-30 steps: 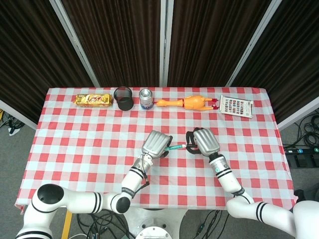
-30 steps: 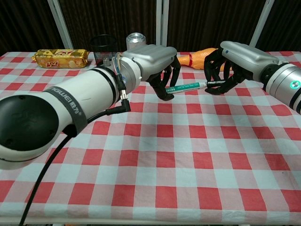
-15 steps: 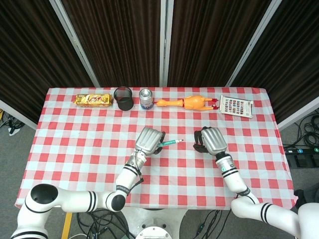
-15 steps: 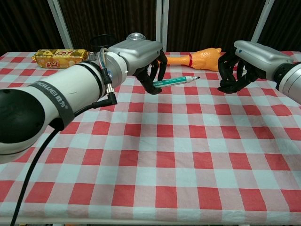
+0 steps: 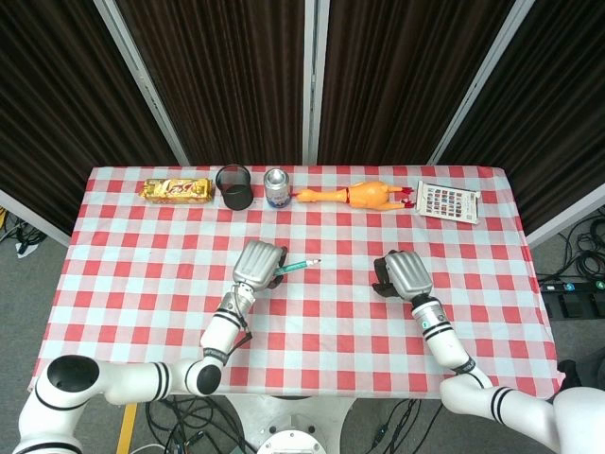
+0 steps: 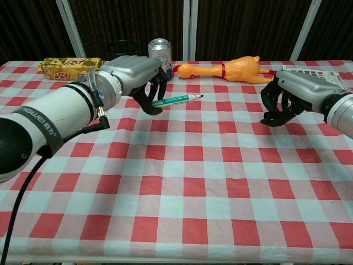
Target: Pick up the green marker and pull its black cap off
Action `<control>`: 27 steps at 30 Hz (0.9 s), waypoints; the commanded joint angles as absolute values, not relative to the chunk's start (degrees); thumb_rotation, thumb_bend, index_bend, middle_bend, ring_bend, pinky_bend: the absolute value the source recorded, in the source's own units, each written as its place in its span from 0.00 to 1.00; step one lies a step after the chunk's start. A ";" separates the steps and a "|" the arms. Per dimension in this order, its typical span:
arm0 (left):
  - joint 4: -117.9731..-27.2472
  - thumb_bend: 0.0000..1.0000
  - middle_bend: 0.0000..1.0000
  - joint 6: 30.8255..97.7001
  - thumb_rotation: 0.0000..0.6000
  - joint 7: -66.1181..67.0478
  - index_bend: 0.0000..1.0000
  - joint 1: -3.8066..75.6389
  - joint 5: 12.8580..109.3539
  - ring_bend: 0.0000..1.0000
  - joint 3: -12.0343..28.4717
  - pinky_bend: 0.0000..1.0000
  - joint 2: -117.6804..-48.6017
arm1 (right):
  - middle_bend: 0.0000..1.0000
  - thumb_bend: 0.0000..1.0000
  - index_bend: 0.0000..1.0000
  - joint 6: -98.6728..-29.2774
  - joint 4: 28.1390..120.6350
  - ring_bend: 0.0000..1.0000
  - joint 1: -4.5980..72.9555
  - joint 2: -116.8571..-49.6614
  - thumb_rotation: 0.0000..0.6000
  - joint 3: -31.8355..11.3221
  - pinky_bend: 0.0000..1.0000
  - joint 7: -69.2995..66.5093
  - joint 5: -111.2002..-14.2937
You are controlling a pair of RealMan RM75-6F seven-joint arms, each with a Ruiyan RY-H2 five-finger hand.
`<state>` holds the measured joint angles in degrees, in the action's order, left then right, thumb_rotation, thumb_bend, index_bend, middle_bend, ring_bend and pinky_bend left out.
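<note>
Left robot hand [image 6: 135, 74] grips the green marker [image 6: 175, 100] by its rear end, pen held above the tabletop [image 6: 182, 182], writing tip bared and pointing toward the robot's right. Right robot hand [image 6: 287, 99] has fingers curled in, low over the cloth; the black cap is presumably inside that fist, but neither view shows it, so cannot confirm. Hands stand well apart. Judgement: cap looks off, task essentially done; what remains is to set the cap down with the right hand and let go, keep the left grip firm, hold the pen level and clear of the cloth so the tip does not mark it, and avoid swinging it toward the can [image 6: 160, 52] or rubber chicken [image 6: 229, 69] behind. Versus one second ago: then the hands were close together mid-table, marker bridging them with the right fingers on its capped end. Half a second ago the tip was already exposed. Since then the left has drawn further left, the right back and down toward its own side.
</note>
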<state>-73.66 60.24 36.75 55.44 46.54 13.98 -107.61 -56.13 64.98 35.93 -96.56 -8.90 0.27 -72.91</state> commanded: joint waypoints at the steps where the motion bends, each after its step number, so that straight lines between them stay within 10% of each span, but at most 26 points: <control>1: -72.45 0.40 0.64 59.45 1.00 35.87 0.59 54.68 46.73 0.92 13.45 1.00 -107.75 | 0.59 0.07 0.61 -53.72 63.47 0.38 36.40 -97.03 1.00 -8.24 0.50 -0.74 -72.93; 7: -71.15 0.40 0.64 58.67 1.00 34.53 0.59 54.27 47.93 0.92 13.61 1.00 -108.22 | 0.39 0.00 0.30 -51.38 64.50 0.19 37.03 -95.59 1.00 -8.73 0.42 -1.07 -72.22; 27: -61.88 0.40 0.63 54.65 1.00 30.19 0.59 52.75 51.64 0.89 12.01 1.00 -112.45 | 0.36 0.00 0.24 -63.41 69.96 0.15 33.07 -90.37 1.00 -13.49 0.41 -7.21 -74.10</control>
<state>-63.33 55.46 31.13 52.80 50.77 12.33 -111.58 -63.16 69.88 33.26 -90.57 -13.31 -6.95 -73.99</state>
